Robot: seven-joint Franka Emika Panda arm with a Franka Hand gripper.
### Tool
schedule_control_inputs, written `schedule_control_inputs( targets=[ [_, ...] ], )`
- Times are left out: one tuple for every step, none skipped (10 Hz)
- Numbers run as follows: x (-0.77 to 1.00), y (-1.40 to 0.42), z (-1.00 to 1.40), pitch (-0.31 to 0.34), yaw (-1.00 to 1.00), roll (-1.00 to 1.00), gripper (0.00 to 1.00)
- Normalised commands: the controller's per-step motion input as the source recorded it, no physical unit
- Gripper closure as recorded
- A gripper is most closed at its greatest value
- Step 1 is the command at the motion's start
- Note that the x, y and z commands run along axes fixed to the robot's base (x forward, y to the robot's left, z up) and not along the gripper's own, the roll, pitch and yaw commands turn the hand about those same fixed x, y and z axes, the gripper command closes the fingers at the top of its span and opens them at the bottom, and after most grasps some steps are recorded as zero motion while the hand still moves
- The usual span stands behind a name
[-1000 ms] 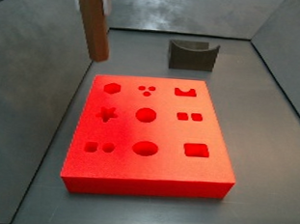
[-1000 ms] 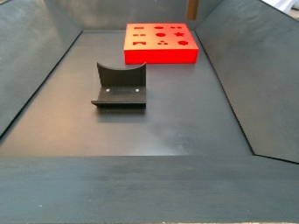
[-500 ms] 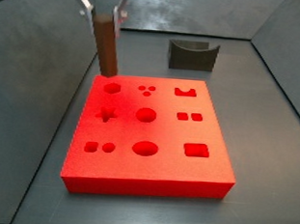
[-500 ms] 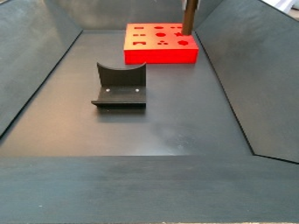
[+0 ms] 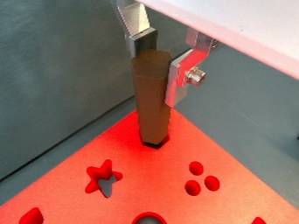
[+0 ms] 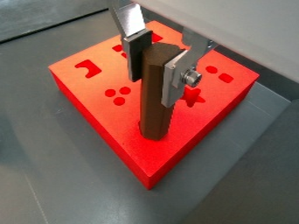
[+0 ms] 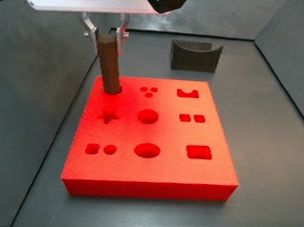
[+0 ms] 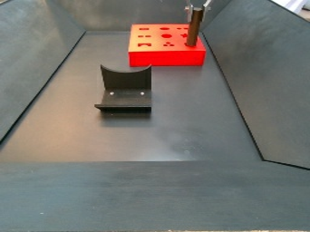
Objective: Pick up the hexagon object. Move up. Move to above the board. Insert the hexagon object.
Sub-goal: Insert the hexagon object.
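My gripper (image 7: 106, 29) is shut on the hexagon object (image 7: 111, 64), a slim brown peg held upright by its upper end. In both wrist views the silver fingers (image 5: 181, 74) press the peg's (image 5: 151, 101) flat sides. Its lower end meets the red board (image 7: 165, 146) at a far corner, covering the hexagon hole there, and seems to sit just inside it. How deep it sits I cannot tell. The peg (image 6: 152, 101) stands straight on the board (image 6: 111, 144). In a side view the gripper (image 8: 194, 9) and peg (image 8: 190, 27) are at the board's (image 8: 164, 56) far left corner.
The dark fixture (image 7: 194, 55) stands on the grey floor behind the board, and in a side view the fixture (image 8: 123, 89) is well in front of it. Star, round and square holes lie open across the board's top. Sloping grey walls enclose the floor.
The gripper has come straight down with the peg. The peg's lower end went from hanging above the board's corner to resting at the hexagon hole.
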Motion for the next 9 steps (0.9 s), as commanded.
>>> schedule_control_inputs(
  targets=[
    [0.03, -0.07, -0.31, -0.094, 0.02, 0.0, 1.0],
    [0.31, 0.0, -0.39, -0.039, 0.03, 0.0, 1.0],
    [0.38, 0.0, -0.43, 0.0, 0.05, 0.0, 1.0],
    [0.48, 0.03, -0.4, 0.0, 0.04, 0.0, 1.0],
    [0.48, 0.05, -0.39, 0.0, 0.03, 0.0, 1.0],
    [0.08, 0.0, -0.45, -0.009, 0.01, 0.03, 1.0],
    [0.0, 0.0, -0.47, -0.051, 0.0, 0.07, 1.0],
    [-0.07, 0.0, -0.54, -0.099, 0.0, 0.09, 1.0],
    [-0.15, -0.03, -0.63, -0.164, 0.0, 0.11, 1.0]
  ],
)
